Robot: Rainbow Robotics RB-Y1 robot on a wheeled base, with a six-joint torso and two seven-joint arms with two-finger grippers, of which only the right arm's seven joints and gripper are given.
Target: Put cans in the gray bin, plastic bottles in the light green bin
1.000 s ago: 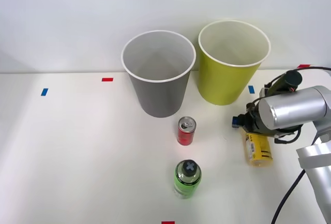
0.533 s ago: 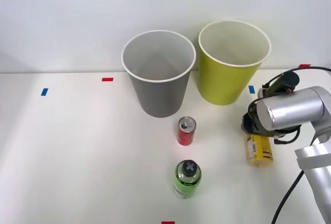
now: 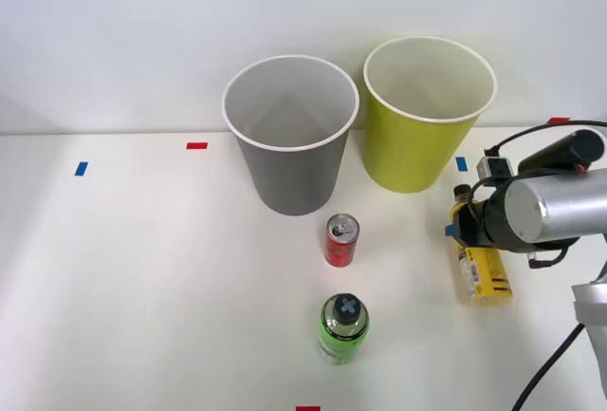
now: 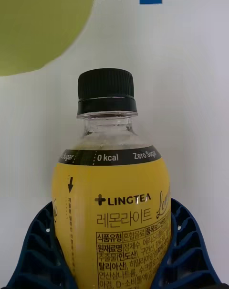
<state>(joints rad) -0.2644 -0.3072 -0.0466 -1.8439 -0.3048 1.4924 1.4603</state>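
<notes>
My right gripper [image 4: 112,265] has its blue fingers [image 4: 38,251] around the belly of the yellow bottle [image 4: 110,198], which lies on the table [image 3: 123,269] at about 4 o'clock from the light green bin [image 3: 417,136]. They already press it; otherwise, I think the round, smooth bottle could roll away or slip out during lifting. The red can [image 3: 341,240] stands below the gray bin [image 3: 292,145], close to it.

Front cam: high, looks fwd/down over bench [image 3: 142,269]. Wrist cam: very close on yellow bottle [image 4: 112,212] [image 3: 484,273], seen in both.
</notes>
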